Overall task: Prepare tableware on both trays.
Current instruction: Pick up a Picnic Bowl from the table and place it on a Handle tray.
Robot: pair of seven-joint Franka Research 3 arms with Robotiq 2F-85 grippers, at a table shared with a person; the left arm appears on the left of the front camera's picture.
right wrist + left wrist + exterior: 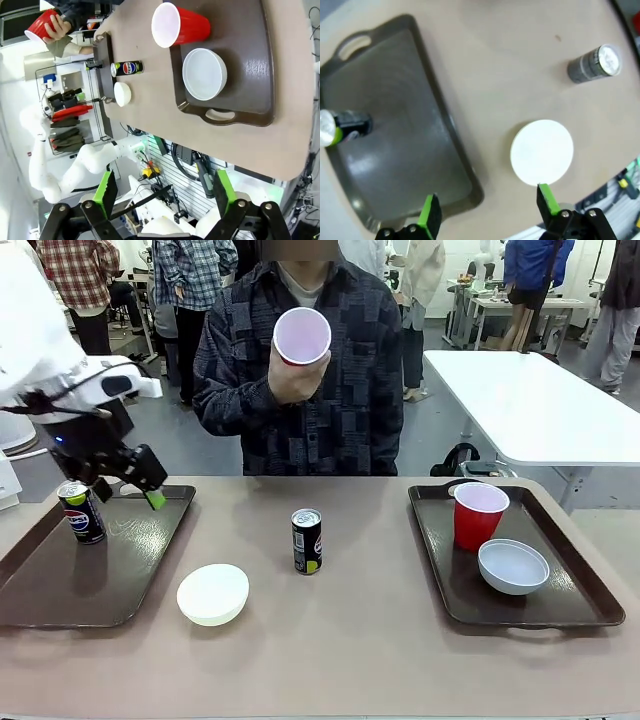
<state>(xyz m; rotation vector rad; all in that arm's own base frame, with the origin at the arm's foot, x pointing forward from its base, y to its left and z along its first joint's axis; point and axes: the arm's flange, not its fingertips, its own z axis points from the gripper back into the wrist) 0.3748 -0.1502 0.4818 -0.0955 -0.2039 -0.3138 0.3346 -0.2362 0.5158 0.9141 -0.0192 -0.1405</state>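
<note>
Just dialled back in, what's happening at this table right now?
Both trays are part set. The left tray holds a Pepsi can, and the left pincer hovers near that tray, open and empty. The right tray carries a red cup and a white bowl; the right pincer is open, off to the side of it. A second can and a second bowl sit on the bare table. The person's hand holds up the other red cup.

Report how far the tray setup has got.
Done: the right tray holds a red cup and a bowl; the left tray holds a Pepsi can. In hand: the person's hand holds up the second cup; the left gripper hangs open. Left: the other can and second bowl stand on the table.
</note>
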